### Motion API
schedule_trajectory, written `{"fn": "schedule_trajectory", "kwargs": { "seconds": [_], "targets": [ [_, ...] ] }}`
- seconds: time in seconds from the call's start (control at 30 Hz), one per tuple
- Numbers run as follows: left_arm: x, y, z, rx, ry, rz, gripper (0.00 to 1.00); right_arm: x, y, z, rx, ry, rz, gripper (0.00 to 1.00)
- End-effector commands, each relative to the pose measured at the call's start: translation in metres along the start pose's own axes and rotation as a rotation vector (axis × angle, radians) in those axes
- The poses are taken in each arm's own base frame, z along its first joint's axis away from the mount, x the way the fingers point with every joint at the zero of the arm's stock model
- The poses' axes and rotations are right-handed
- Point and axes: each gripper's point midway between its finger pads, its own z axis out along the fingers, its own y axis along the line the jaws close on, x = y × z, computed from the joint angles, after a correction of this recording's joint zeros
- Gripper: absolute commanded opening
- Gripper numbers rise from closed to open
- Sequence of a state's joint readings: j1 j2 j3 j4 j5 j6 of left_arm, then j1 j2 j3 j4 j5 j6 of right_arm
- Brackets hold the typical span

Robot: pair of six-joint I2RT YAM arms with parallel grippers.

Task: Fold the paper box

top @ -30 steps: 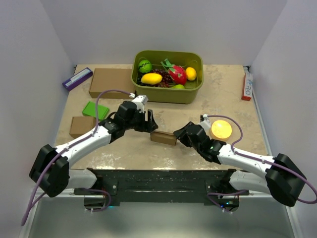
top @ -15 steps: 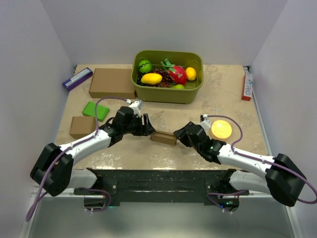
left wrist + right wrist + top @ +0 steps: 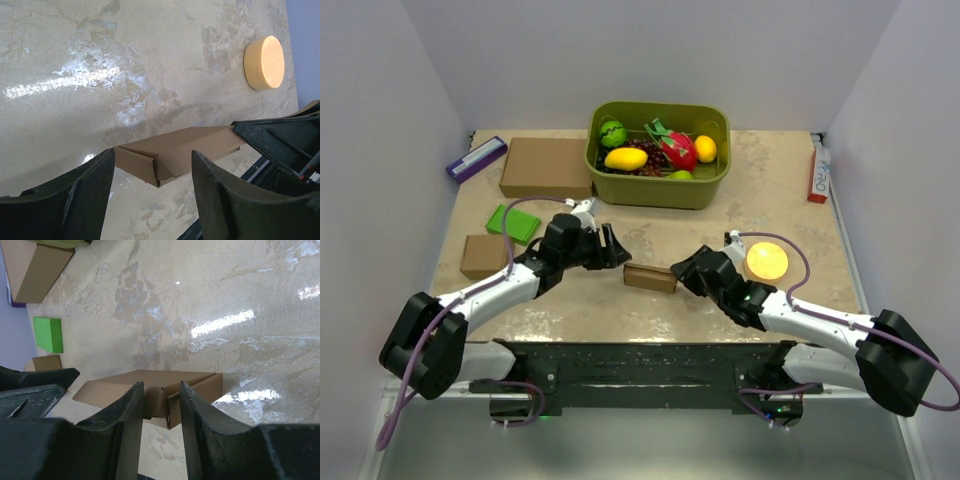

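The paper box point(image 3: 650, 277) is a small shallow brown carton held just above the table's middle. My right gripper point(image 3: 678, 272) is shut on its right end; in the right wrist view both fingers point(image 3: 134, 407) press the carton's end wall point(image 3: 165, 395). My left gripper point(image 3: 613, 250) stands open at the box's left end. In the left wrist view the box's corner point(image 3: 145, 162) sits between the spread fingers point(image 3: 102, 175), close to the left one, with a gap to the other.
A green bin point(image 3: 655, 190) of toy fruit stands at the back. A large brown carton point(image 3: 547, 166), a green block point(image 3: 513, 222), a small squarish carton point(image 3: 485, 255) and a purple box point(image 3: 476, 158) lie left. An orange disc point(image 3: 767, 261) lies right, a red-and-white box point(image 3: 818, 172) far right.
My left arm has moved only slightly, its jaws a little narrower than before. The right arm and the box have stayed put.
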State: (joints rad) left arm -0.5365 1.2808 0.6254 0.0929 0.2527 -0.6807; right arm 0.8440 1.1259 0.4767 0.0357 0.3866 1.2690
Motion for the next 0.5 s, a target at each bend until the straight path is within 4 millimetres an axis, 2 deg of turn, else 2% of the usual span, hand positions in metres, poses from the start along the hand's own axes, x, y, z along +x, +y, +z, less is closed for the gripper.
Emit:
{"fn": "schedule_trajectory", "kwargs": {
  "seconds": [0.0, 0.47],
  "targets": [
    [-0.003, -0.005, 0.001, 0.052, -0.005, -0.018, 0.64, 0.001, -0.019, 0.002, 0.075, -0.008, -0.054, 0.36],
    [0.031, 0.003, 0.001, 0.080, 0.080, -0.056, 0.48, 0.002, -0.020, 0.003, 0.083, -0.010, -0.062, 0.36]
  ]
}}
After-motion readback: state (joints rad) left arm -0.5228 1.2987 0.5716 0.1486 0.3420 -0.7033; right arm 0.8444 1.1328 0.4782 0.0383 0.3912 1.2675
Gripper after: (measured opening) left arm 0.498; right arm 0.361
